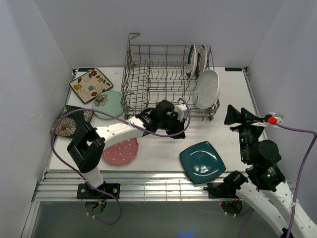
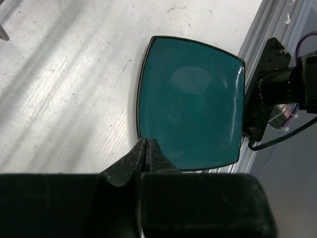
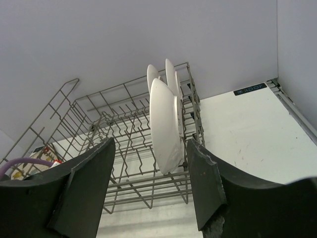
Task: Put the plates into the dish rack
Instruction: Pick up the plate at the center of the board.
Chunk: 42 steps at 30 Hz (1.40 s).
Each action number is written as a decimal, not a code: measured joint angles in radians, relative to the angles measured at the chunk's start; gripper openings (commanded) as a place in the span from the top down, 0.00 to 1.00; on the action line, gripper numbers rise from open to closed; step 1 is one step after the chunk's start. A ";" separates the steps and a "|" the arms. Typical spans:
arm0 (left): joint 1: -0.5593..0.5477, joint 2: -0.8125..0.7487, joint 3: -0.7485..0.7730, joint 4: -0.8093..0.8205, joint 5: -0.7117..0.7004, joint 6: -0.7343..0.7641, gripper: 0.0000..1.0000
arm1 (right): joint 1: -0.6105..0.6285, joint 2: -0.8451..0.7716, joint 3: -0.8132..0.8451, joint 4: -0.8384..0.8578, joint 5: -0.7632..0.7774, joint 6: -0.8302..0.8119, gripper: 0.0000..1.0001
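High rear overview, left wrist downward, right wrist toward dish rack (image 3: 130, 130)

Loads of open tine rows across the left and middle of the rack (image 1: 153, 74). Right end jammed with two upright plates (image 1: 197, 59) plus an oval plate (image 1: 208, 89) leaning at the front corner. Near side of the rack blocked by the left arm (image 1: 121, 130) stretched along it. Bare table (image 1: 233, 96) right of the rack, under the right claw (image 1: 237, 115). Left side crowded: mint plate (image 1: 110, 104), floral plate (image 1: 90, 85).

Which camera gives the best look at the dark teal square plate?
Left wrist: the dark teal square plate shows large in its frame, nearly whole. Top external shows it small and whole; right wrist misses it.
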 measured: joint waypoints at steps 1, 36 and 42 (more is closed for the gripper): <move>0.000 -0.005 -0.016 0.007 -0.002 0.000 0.84 | 0.000 -0.003 0.000 -0.009 -0.003 0.007 0.34; -0.010 -0.169 -0.340 0.132 0.086 0.005 0.02 | 0.000 -0.049 -0.004 -0.074 -0.029 0.063 0.34; -0.010 -0.229 -0.412 0.168 0.200 0.020 0.02 | 0.000 -0.049 -0.004 -0.074 -0.034 0.063 0.34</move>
